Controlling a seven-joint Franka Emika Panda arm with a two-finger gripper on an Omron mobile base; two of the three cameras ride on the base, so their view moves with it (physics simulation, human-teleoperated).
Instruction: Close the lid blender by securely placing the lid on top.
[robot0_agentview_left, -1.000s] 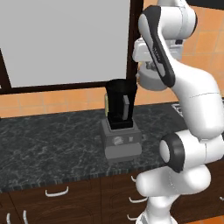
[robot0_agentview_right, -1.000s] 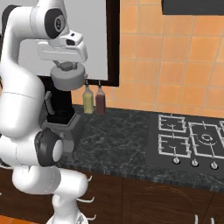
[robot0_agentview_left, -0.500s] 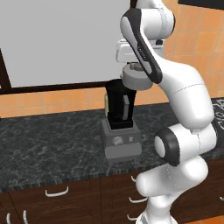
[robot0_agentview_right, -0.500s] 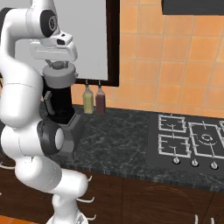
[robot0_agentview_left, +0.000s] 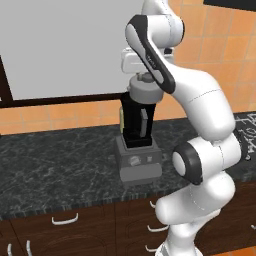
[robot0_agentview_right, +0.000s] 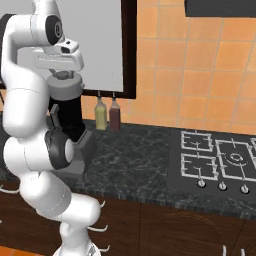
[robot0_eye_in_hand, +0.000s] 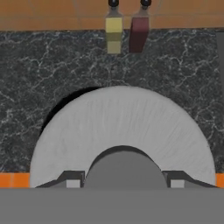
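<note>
The blender (robot0_agentview_left: 136, 150) stands on the dark counter, a black jar (robot0_agentview_right: 70, 117) on a boxy grey base (robot0_agentview_left: 140, 162) with a dial. The light-grey round lid (robot0_agentview_left: 144, 91) sits right at the jar's mouth, under my hand. My gripper (robot0_agentview_left: 145, 78) is shut on the lid's central knob (robot0_eye_in_hand: 124, 168), one fingertip (robot0_eye_in_hand: 72, 180) on each side. In the hand view the lid (robot0_eye_in_hand: 120, 127) covers most of the jar; a sliver of black rim (robot0_eye_in_hand: 65, 101) peeks out at its upper left. Whether the lid is seated I cannot tell.
A yellow bottle (robot0_agentview_right: 100, 114) and a dark red bottle (robot0_agentview_right: 114, 113) stand against the tiled wall right of the blender. A hob (robot0_agentview_right: 215, 160) lies further right on the counter (robot0_agentview_left: 60, 170). A window (robot0_agentview_left: 60, 45) is behind, and drawers (robot0_agentview_left: 65, 220) are below.
My arm has swung left with the lid, from beside the blender's right to over the jar, and has stayed at about the same height. The blender has stayed put.
</note>
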